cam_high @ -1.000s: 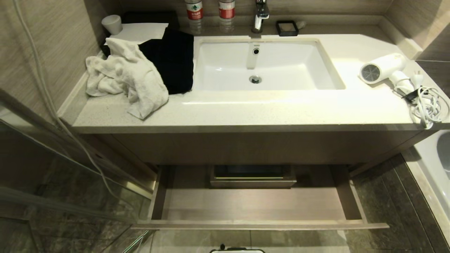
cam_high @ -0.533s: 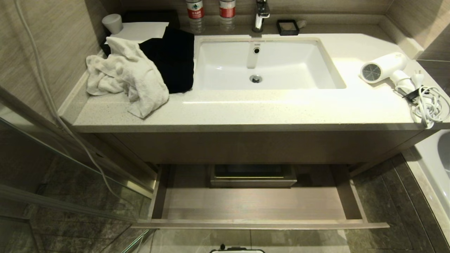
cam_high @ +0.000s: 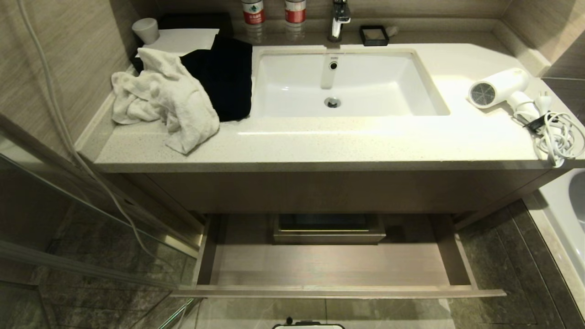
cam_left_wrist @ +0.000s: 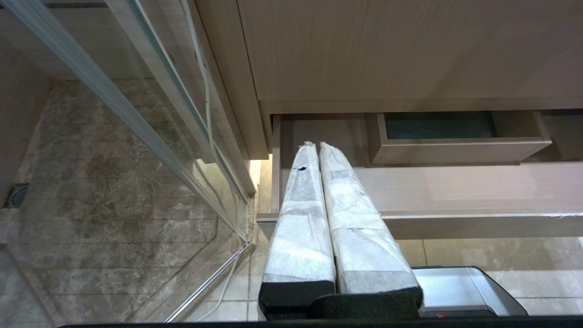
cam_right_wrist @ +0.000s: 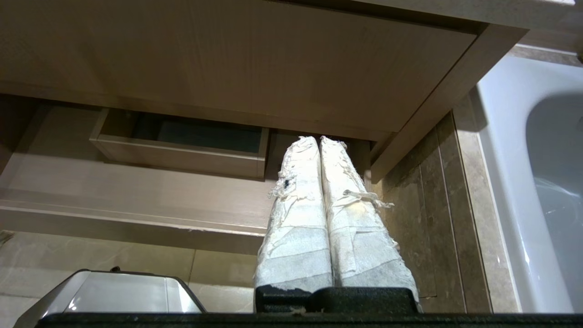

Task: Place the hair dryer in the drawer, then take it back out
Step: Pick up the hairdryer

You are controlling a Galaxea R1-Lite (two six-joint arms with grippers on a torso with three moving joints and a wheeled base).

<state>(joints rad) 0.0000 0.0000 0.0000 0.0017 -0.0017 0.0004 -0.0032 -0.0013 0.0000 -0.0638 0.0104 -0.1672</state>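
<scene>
Nothing has shifted since a second ago: hair dryer [cam_high: 499,87] lies on the bench's [cam_high: 347,146] right end, barrel pointing left, above the open drawer [cam_high: 333,265], nearer the right gripper [cam_right_wrist: 319,142] than the left gripper [cam_left_wrist: 315,146], both low, fingers together.

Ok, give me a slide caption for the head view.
Open, empty drawer below the sink; hair dryer lying on the countertop at right.

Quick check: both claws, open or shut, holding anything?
Left claw: shut, holding nothing.
Right claw: shut, holding nothing.
</scene>
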